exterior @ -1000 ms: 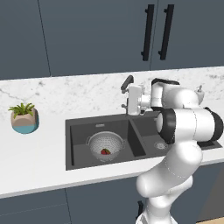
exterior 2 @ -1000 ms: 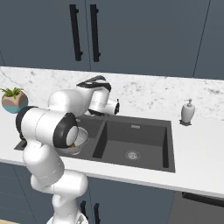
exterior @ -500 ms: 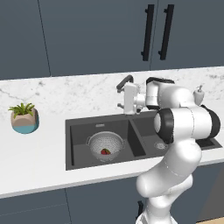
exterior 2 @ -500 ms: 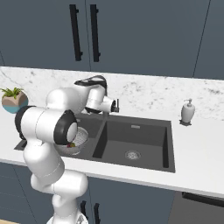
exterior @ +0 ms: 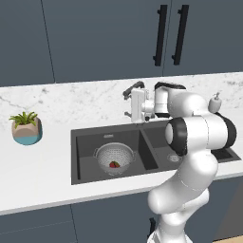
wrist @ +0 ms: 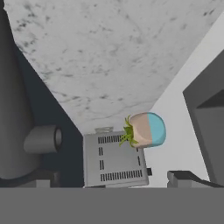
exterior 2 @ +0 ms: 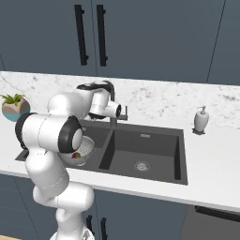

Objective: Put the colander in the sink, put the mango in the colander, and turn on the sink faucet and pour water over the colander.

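Observation:
The silver colander (exterior: 114, 155) sits in the left basin of the dark sink (exterior: 85, 159), with the reddish mango (exterior: 114, 164) inside it. The tall dark faucet (exterior: 133, 87) rises behind the divider between the basins. My gripper (exterior: 129, 106) is open at the faucet's spout, just under it. In the hand view the faucet's spout (wrist: 13, 109) and its short nozzle are close on the left, just above my gripper (wrist: 109, 181). From the right, the gripper (exterior 2: 123, 112) is beside the faucet (exterior 2: 112, 93), and my arm partly covers the colander (exterior 2: 84, 149).
A potted plant (exterior: 26, 128) stands on the counter far left, and a white soap dispenser (exterior: 216, 102) is at the right behind the sink. The hand view shows a grey slotted box (wrist: 114, 161) near the plant (wrist: 146, 129). Dark cabinets hang above.
The hand has edged a little leftward, swinging the faucet's spout with it. Colander and mango have not moved.

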Robot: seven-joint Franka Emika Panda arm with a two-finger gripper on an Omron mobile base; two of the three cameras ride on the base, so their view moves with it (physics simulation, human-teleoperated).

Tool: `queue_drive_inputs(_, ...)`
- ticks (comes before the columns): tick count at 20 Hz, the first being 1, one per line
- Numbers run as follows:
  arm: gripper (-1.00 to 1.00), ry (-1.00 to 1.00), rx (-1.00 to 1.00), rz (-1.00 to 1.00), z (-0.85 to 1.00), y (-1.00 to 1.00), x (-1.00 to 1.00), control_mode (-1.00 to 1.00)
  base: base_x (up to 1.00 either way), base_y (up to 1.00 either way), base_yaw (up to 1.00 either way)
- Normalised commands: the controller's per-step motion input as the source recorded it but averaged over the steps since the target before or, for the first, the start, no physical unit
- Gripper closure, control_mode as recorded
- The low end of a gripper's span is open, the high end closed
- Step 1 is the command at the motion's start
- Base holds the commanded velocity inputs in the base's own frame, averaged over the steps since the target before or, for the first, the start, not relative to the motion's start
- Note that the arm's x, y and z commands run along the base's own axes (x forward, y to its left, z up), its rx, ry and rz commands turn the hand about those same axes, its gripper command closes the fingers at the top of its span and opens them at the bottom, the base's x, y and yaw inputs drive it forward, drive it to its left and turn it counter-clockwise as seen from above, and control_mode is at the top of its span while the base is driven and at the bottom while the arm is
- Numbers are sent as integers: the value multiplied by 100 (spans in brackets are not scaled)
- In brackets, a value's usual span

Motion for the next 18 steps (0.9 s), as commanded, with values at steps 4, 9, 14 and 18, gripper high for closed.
queue_drive_inputs(4,-100,5,1,0,5,-15,31,-100,0,0,0)
queue_drive_inputs(9,-100,5,0,0,2,-11,33,-100,0,0,0)
queue_drive_inputs(14,-100,4,0,0,0,-10,32,-100,0,0,0)
queue_drive_inputs(18,-100,6,4,0,0,-20,27,-100,0,0,0)
